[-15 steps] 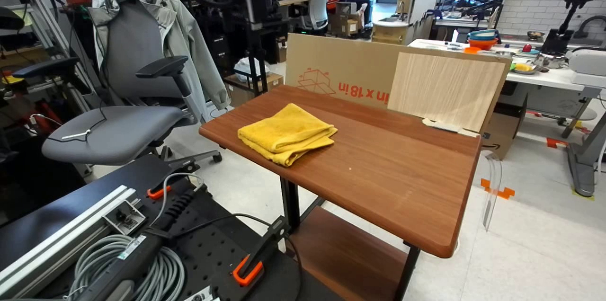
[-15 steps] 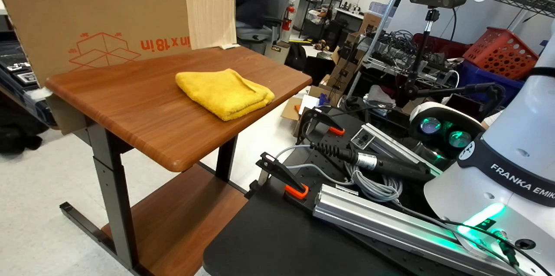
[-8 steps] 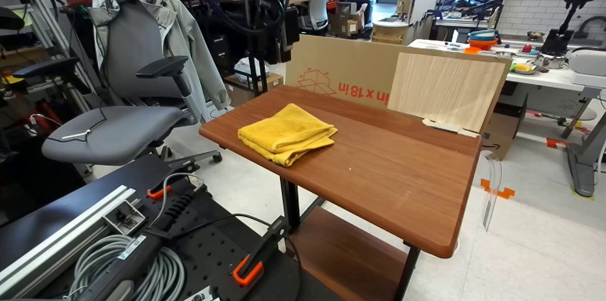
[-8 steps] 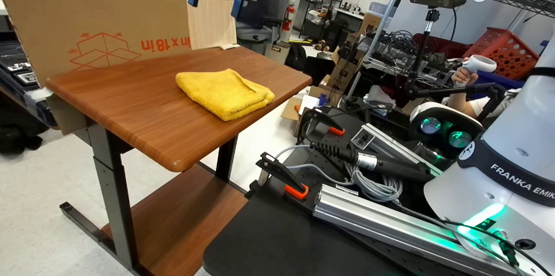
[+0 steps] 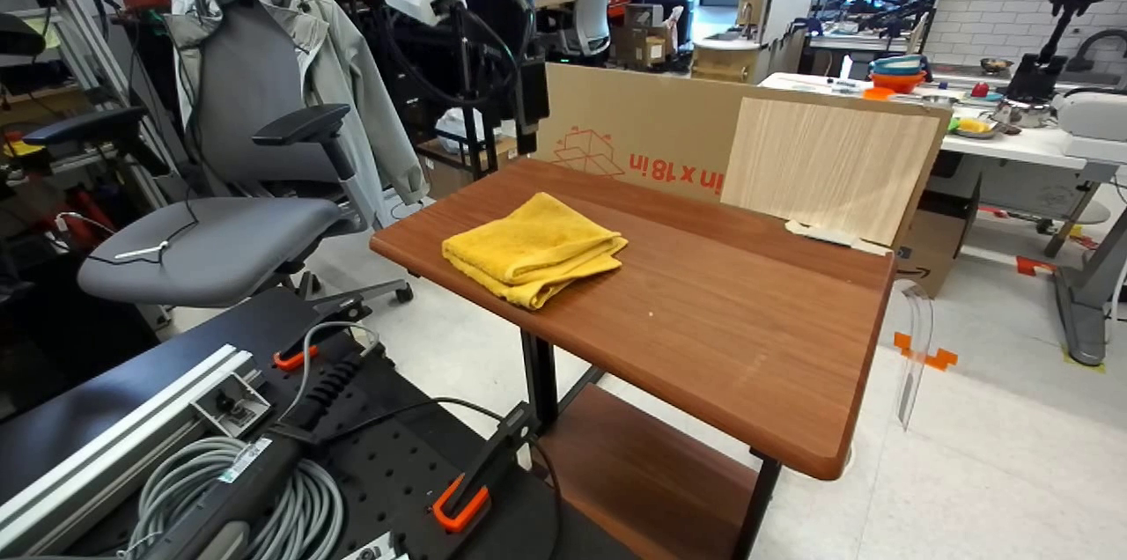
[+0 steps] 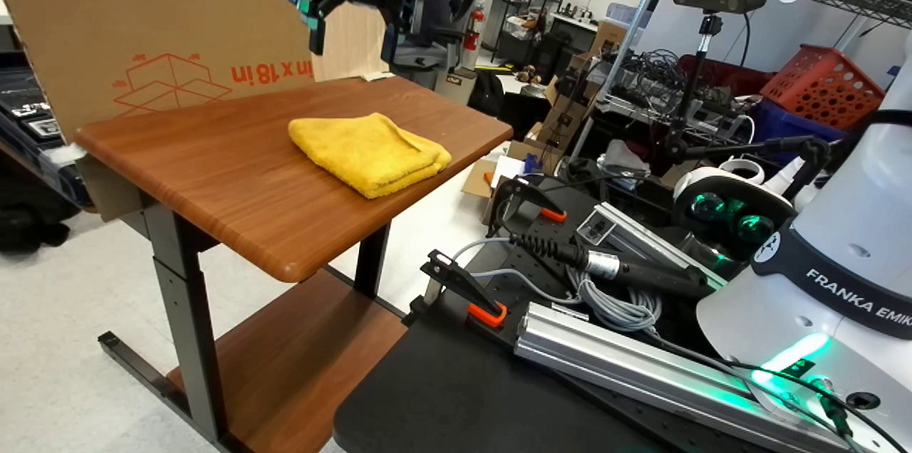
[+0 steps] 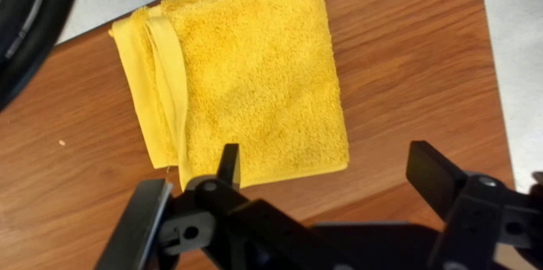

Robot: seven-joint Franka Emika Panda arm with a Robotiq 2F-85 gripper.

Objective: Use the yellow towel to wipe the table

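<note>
Lining up for a full-thickness grasp

Poised above the wood-look tabletop [image 5: 704, 313], my gripper [image 6: 353, 48] stands spread wide, holding nothing. The folded yellow towel [image 7: 263, 83] lies on it, near the edge facing the Franka base [image 6: 819, 310]. In the wrist view one finger [image 7: 227, 164] overlaps the towel's border while its mate shows against wood grain, so I should centre over the folds first, then descend straight and gather every layer; a shallow pinch could let them slide apart.
</note>
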